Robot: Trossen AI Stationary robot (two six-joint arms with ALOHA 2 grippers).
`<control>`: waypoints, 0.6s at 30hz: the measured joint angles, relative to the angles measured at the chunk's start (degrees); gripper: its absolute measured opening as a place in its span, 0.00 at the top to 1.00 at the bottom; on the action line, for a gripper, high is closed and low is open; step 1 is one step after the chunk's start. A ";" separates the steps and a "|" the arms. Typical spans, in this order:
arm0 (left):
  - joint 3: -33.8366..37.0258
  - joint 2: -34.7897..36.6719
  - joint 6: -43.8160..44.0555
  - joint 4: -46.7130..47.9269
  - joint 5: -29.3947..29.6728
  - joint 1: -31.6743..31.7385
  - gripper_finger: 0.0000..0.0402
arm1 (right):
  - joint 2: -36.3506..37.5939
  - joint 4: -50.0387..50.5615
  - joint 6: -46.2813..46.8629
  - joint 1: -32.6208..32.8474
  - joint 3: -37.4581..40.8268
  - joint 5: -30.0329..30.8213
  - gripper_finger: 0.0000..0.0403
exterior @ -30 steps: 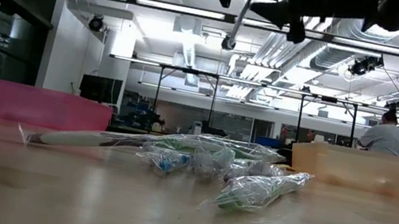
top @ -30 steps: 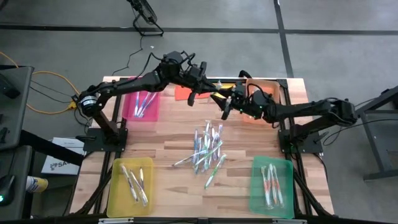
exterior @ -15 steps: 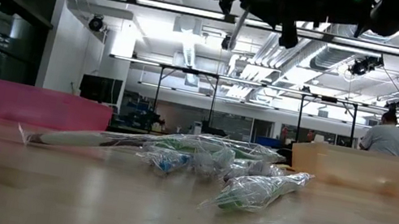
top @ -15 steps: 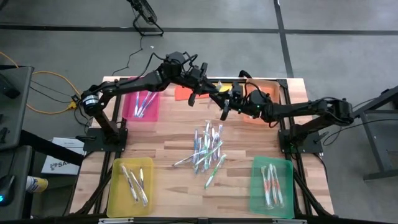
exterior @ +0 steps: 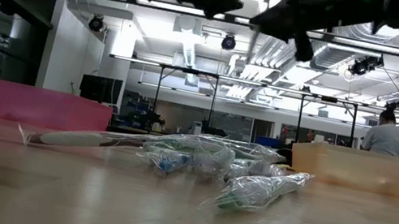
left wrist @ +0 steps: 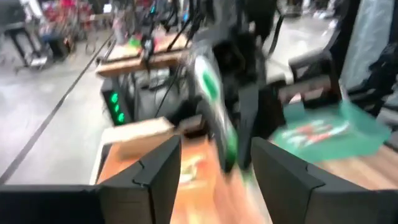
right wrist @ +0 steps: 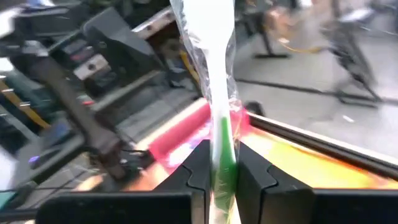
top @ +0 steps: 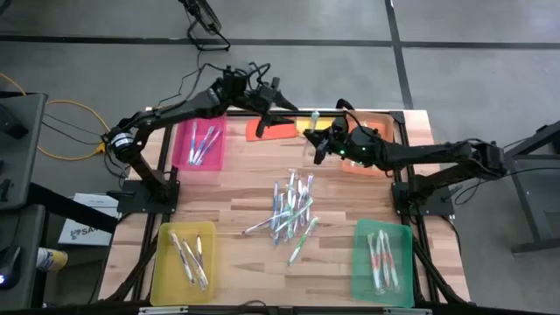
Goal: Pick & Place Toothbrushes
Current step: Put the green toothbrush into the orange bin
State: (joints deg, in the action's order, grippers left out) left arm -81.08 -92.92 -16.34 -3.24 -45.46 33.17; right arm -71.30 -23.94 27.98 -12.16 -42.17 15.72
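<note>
A green-and-white toothbrush (right wrist: 214, 93) in a clear wrapper is held in the air over the table's far middle by my right gripper (top: 317, 143), which is shut on it. My left gripper (top: 286, 104) stands open just left of it. In the left wrist view the brush (left wrist: 214, 106) shows beyond the gap between the fingers of my left gripper (left wrist: 214, 149). Several more wrapped toothbrushes lie in a loose pile (top: 293, 208) at the table's middle. Others lie in the pink tray (top: 199, 144), the yellow tray (top: 184, 261) and the green tray (top: 383, 261). My right gripper pinches the toothbrush's green stretch (right wrist: 222, 146) between its two fingers (right wrist: 196, 167), through the clear wrapper. The fingers come about level from the table's right and lie across the brush. The white end (right wrist: 202, 37) sticks out past the fingers. The brush is clear of the table.
An orange tray (top: 378, 131) stands at the far right, under my right arm. An orange cloth (top: 262, 129) and a yellow cloth (top: 306, 122) lie at the far edge below the grippers. In the low view a person (exterior: 388, 137) sits beyond the table.
My left gripper has let go of the toothbrush and drawn away toward the table's far left. The brush stays in my right gripper, which has rolled a little and kept its place above the far middle of the table.
</note>
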 joint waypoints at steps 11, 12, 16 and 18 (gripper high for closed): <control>0.04 3.10 -14.09 22.54 8.74 3.89 0.51 | 14.09 37.01 18.97 -9.22 -0.02 10.80 0.92; 0.02 3.16 -14.96 23.50 9.34 3.82 0.51 | 14.54 39.93 20.11 -10.52 -0.02 10.83 0.92; 0.02 3.17 -15.60 27.07 11.59 3.82 0.51 | 15.27 49.94 24.41 -15.92 -0.02 9.23 0.92; 0.02 3.17 -15.69 29.24 13.63 3.82 0.51 | 15.24 54.75 25.86 -18.57 -0.02 7.94 0.92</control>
State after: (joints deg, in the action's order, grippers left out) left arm -81.06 -89.76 -32.03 26.01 -31.83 36.99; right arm -56.05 30.81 53.84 -30.73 -42.19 23.66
